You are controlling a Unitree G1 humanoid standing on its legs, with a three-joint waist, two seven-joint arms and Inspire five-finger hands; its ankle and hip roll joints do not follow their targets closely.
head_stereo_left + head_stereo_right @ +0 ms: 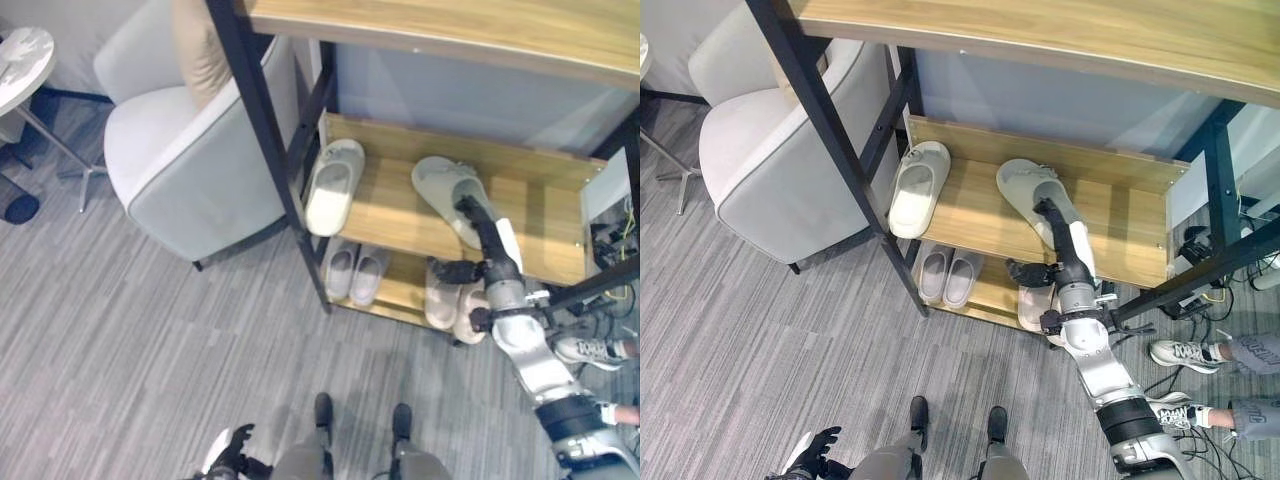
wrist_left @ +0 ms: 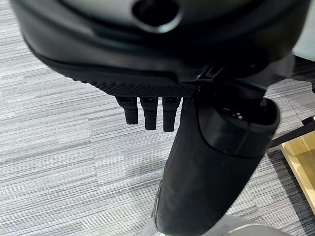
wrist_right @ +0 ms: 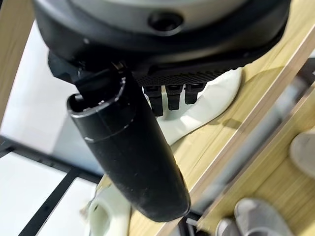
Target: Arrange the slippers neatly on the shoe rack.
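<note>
- On shoe rack mid shelf, 2 pale slippers are already placed, well apart.
- Lower shelf: 2 pairs are seen, grey pair side by side, beige pair partly hidden by arm.
- Right slipper lies angled, toe turned toward left slipper; straightening is judged to be left.
- Right hand: fingers laid straight on right slipper, nothing gripped.
- Left hand: hangs low over carpet, relaxed, nothing held.

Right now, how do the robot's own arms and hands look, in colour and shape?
The right arm is silver-grey metal in rounded segments, with a black band near its lower end. The right hand is dark and slender, with a white patch on its side. The left hand is dark too, with a white cover beside it.
</note>
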